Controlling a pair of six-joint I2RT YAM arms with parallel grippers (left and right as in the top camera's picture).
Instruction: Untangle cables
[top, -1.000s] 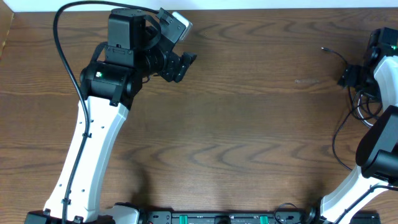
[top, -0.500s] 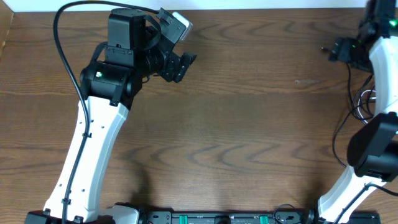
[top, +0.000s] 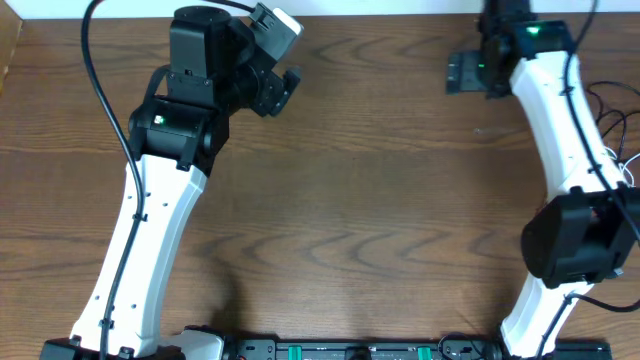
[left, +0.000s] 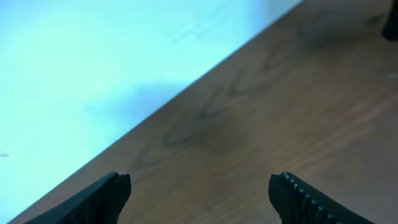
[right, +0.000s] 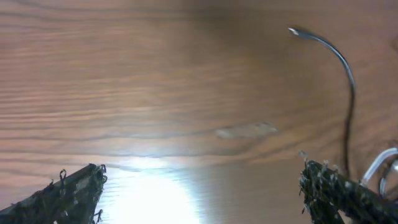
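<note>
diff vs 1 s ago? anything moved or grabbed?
The right gripper swung left along the far edge of the table, away from the cables. Its fingers are open with nothing between them, and a thin black cable lies ahead of it. The left gripper shifted slightly toward the far edge, open and empty. Nothing was grabbed. The cables are still on the table's right side.

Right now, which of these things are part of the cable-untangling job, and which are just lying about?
Part of the job:
thin black cable
white cable, only partly in view

Just there:
wooden table
thick black cable running along the left arm
pale smudge on the wood
</note>
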